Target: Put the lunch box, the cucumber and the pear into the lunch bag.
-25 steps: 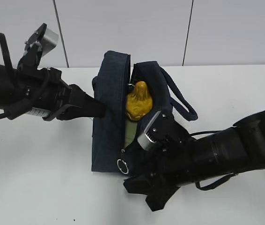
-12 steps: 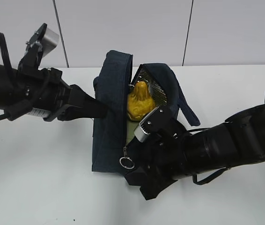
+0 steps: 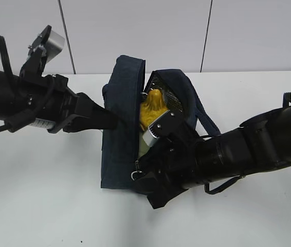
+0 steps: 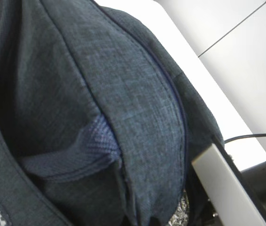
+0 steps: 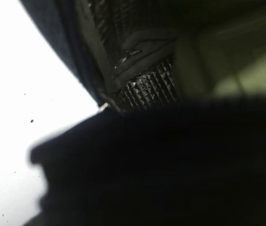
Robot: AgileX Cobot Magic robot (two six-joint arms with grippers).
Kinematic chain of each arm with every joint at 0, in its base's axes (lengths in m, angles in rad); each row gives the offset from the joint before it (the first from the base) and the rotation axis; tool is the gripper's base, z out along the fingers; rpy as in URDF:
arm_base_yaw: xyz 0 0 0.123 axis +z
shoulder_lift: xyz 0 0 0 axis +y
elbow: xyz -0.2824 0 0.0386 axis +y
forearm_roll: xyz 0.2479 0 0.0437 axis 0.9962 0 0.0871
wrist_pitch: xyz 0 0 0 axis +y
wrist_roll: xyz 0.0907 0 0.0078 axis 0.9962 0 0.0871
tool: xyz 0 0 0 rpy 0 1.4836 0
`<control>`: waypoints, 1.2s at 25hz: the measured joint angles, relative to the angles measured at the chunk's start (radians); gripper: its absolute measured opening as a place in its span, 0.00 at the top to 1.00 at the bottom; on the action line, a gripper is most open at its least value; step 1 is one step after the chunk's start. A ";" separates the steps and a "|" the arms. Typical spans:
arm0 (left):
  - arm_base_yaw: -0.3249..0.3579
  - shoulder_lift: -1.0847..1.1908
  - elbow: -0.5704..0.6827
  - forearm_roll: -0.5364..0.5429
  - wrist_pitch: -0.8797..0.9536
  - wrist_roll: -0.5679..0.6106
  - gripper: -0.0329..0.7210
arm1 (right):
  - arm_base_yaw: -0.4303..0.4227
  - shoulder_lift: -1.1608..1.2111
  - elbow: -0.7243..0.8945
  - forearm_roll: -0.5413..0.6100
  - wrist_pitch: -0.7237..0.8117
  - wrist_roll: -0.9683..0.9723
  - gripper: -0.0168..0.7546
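The lunch bag (image 3: 121, 128) stands on the white worktop (image 3: 42, 206), its top zipper parted so the mouth gapes between the two arms. The pear (image 3: 152, 109) sits inside the opening, its narrow top upward, with silvery quilted lining (image 3: 170, 102) showing behind it. Just below the pear a sliver of pale green (image 3: 143, 148) shows in the mouth; whether it is the lunch box lid cannot be told. The metal ring pull (image 3: 135, 175) hangs at the near end of the zipper, right by the right gripper (image 3: 156, 177).

The right gripper presses against the bag's near right side, its fingers hidden by its own dark body; the right wrist view shows only a ribbed pad (image 5: 147, 87) close to the bag's edge, but they are slightly open and closing. The left gripper (image 3: 112, 121) meets the bag's left wall; the left wrist view is filled with navy fabric (image 4: 100, 117) and the fingers are out of sight, but they are shut. The handle strap (image 3: 204, 121) loops off to the right.
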State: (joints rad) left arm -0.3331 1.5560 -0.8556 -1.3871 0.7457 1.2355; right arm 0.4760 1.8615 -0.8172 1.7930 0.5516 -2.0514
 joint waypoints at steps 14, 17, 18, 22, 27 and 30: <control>0.000 0.000 0.000 0.000 0.000 0.000 0.98 | 0.000 -0.011 -0.002 -0.092 0.068 0.129 0.97; 0.000 0.000 0.000 0.000 0.000 0.000 0.98 | 0.000 -0.048 -0.002 -0.160 0.072 0.196 0.97; 0.000 0.000 0.000 0.000 0.000 0.000 0.98 | 0.000 -0.065 0.000 -0.172 0.076 0.206 0.97; 0.000 0.000 0.000 0.000 0.000 0.000 0.98 | 0.000 -0.135 0.000 -0.207 0.078 0.251 0.97; 0.000 0.000 0.000 -0.002 0.008 0.000 0.95 | 0.000 -0.191 0.002 -0.349 0.080 0.398 0.97; 0.000 0.000 0.000 0.001 0.021 0.000 0.90 | 0.000 -0.225 0.002 -0.394 0.086 0.435 0.97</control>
State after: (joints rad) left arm -0.3331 1.5560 -0.8556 -1.3859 0.7662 1.2355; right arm 0.4760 1.6361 -0.8151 1.3992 0.6373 -1.6161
